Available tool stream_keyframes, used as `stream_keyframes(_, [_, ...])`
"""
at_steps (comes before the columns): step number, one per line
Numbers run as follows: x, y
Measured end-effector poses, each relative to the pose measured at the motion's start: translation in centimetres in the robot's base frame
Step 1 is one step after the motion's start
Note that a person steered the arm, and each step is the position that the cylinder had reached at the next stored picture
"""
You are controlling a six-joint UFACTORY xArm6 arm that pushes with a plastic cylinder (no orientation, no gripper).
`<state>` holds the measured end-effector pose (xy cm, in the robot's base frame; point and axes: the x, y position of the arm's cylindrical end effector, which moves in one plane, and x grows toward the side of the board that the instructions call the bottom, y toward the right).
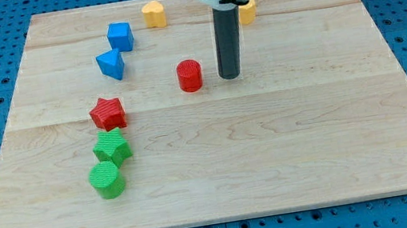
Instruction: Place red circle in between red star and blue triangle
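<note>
The red circle [190, 75] stands on the wooden board near the middle, towards the view's top. My tip [230, 75] rests just to its right, a small gap apart. The red star [107, 113] lies to the left and a little lower. The blue triangle [110, 65] lies above the star, up and left of the circle. The space between star and triangle holds no block.
A blue cube [121, 36] sits above the triangle. A yellow block [154, 14] lies near the top edge and another yellow block [247, 11] shows partly behind the rod. A green star [112, 148] and green circle [107, 180] lie below the red star.
</note>
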<state>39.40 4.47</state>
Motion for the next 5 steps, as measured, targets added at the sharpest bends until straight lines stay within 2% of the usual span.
stream_keyframes(1, [-1.8, -0.8])
stream_keyframes(2, [0.1, -6.7])
stream_keyframes(4, [-2.3, -7.4])
stream_keyframes(5, [1.5, -11.4])
